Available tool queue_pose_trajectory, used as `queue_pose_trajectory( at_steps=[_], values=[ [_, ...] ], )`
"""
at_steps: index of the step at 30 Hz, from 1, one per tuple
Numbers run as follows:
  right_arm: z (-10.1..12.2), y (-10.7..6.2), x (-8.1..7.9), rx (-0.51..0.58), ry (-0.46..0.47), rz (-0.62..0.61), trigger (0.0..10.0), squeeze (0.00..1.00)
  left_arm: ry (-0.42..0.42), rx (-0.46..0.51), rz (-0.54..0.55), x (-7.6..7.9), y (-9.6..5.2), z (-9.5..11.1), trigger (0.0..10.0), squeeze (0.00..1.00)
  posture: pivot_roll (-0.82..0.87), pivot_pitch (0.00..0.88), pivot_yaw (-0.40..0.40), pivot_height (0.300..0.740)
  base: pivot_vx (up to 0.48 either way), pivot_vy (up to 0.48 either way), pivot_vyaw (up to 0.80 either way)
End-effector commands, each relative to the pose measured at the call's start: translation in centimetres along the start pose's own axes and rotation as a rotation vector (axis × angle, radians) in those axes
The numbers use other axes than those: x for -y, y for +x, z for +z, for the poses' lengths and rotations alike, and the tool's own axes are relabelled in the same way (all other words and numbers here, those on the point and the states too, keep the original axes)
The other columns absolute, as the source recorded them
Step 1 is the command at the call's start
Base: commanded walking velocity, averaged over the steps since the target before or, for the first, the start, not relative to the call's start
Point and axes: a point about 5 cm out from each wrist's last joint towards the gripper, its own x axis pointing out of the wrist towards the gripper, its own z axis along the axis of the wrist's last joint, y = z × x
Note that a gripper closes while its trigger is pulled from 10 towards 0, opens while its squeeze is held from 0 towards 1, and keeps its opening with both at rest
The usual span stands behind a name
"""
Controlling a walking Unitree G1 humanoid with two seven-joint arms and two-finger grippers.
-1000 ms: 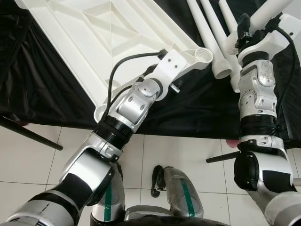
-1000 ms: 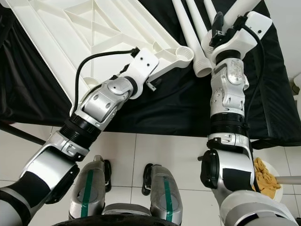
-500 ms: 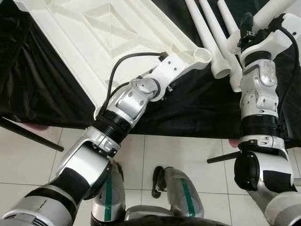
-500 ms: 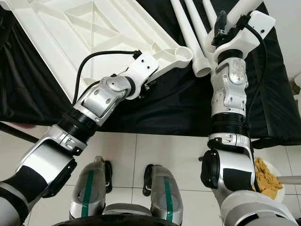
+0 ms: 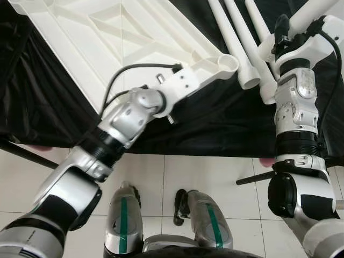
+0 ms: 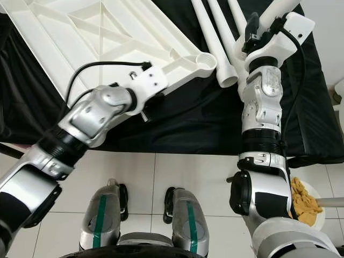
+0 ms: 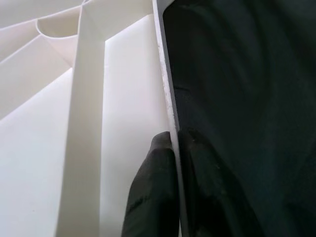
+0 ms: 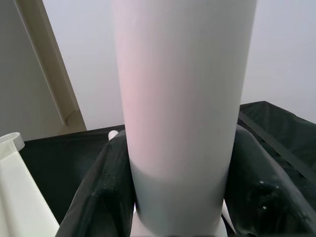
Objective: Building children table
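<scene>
The white plastic tabletop [image 5: 123, 37] lies upside down on black cloth, ribs up, with a round leg socket [image 5: 229, 62] at its near corner. My left gripper [image 7: 174, 140] is shut on the tabletop's thin near rim [image 7: 165, 89], one black finger [image 7: 153, 192] on each side; its white wrist [image 5: 183, 85] sits just left of the socket. My right gripper [image 8: 180, 148] is shut on a white table leg [image 8: 182, 89], held tilted above the cloth [image 5: 312, 11] to the right of the socket. Several other white legs [image 5: 236, 37] lie beside it.
Black cloth [image 5: 215, 123] covers the work surface and hangs over its near edge. Below is white tiled floor [image 5: 215, 177] with my feet [image 5: 199, 215]. A dark bar [image 5: 32, 153] slants at the left. A plate of yellowish stuff [image 6: 306, 207] sits on the floor at right.
My left forearm has swung out to the left, and its wrist has slid a little leftward along the tabletop rim, away from the socket. The right arm and its leg have stayed put.
</scene>
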Motion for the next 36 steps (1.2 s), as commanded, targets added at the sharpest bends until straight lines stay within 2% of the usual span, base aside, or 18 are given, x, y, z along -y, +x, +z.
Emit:
queue_pose_trajectory(
  at_steps=[1, 7, 8, 11, 20, 21, 23, 24, 28, 29, 31, 32, 33, 36],
  values=[
    [0.0, 0.0, 0.1, -0.001, -0.001, 0.003, 10.0, 0.00, -0.012, -0.096, -0.023, 0.4, -0.3, -2.4, 0.0, 0.00, 0.09, 0.044, -0.051, 0.740, 0.000, 0.000, 0.00],
    [0.0, 0.0, 0.0, -0.004, -0.002, 0.010, 10.0, 0.00, 0.009, -0.112, -0.027, 0.3, -1.1, -3.1, 0.0, 0.00, 0.09, 0.043, -0.053, 0.740, 0.000, 0.000, 0.00],
    [0.0, 0.1, -0.2, -0.006, -0.001, 0.019, 10.0, 0.00, 0.012, -0.122, -0.025, 0.2, -2.0, -3.7, 0.0, 0.00, 0.10, 0.040, -0.059, 0.740, 0.000, 0.000, 0.00],
    [0.0, 0.2, -0.3, -0.006, -0.002, 0.025, 10.0, 0.00, 0.014, -0.127, -0.023, 0.2, -2.6, -3.9, 0.0, 0.00, 0.10, 0.040, -0.060, 0.740, 0.000, 0.000, 0.00],
    [0.0, 0.1, -0.6, -0.010, 0.001, 0.044, 10.0, 0.00, 0.021, -0.124, -0.004, 0.0, -3.7, -3.9, 0.0, 0.00, 0.10, 0.045, -0.065, 0.740, 0.000, 0.000, 0.00],
    [-0.1, 0.1, -0.7, -0.012, 0.001, 0.050, 10.0, 0.00, 0.024, -0.118, -0.008, 0.0, -3.6, -3.6, 10.0, 0.00, 0.10, 0.046, -0.067, 0.740, 0.000, 0.000, 0.00],
    [-0.1, 0.2, -0.8, -0.016, 0.000, 0.061, 10.0, 0.00, 0.002, -0.114, -0.027, 0.1, -3.5, -3.3, 10.0, 0.00, 0.10, 0.047, -0.069, 0.740, 0.000, 0.000, 0.00],
    [-0.1, 0.2, -0.9, -0.019, 0.001, 0.068, 10.0, 0.00, -0.003, -0.106, -0.031, 0.1, -3.5, -3.1, 10.0, 0.90, 0.10, 0.048, -0.069, 0.740, 0.000, 0.000, 0.00],
    [-0.1, 0.2, -1.0, -0.020, 0.002, 0.072, 10.0, 0.00, -0.005, -0.101, -0.032, 0.1, -3.5, -3.0, 10.0, 0.90, 0.10, 0.048, -0.069, 0.740, 0.000, 0.000, 0.00],
    [-0.1, 0.2, -1.1, -0.023, 0.003, 0.083, 10.0, 0.00, -0.003, -0.088, -0.036, 0.1, -3.6, -2.8, 10.0, 1.00, 0.10, 0.051, -0.070, 0.740, 0.000, 0.000, 0.00],
    [-0.2, 0.2, -1.4, -0.029, 0.005, 0.109, 10.0, 0.00, -0.018, -0.054, -0.045, 0.0, -3.7, -2.2, 10.0, 1.00, 0.09, 0.054, -0.070, 0.740, 0.000, 0.000, 0.00],
    [-0.2, 0.2, -1.9, -0.035, 0.001, 0.145, 10.0, 0.00, -0.027, 0.000, -0.052, -0.2, -3.8, -1.3, 10.0, 1.00, 0.09, 0.055, -0.071, 0.740, 0.000, 0.000, 0.00],
    [-0.3, 0.2, -2.4, -0.047, -0.001, 0.182, 10.0, 0.00, -0.045, 0.050, -0.075, -0.3, -4.0, -0.2, 10.0, 0.88, 0.09, 0.056, -0.073, 0.740, 0.000, 0.000, 0.00],
    [-0.4, 0.2, -2.7, -0.055, -0.001, 0.205, 10.0, 0.00, -0.055, 0.080, -0.091, -0.3, -4.1, 0.4, 10.0, 0.88, 0.09, 0.056, -0.075, 0.740, 0.000, 0.000, 0.00]
  ],
)
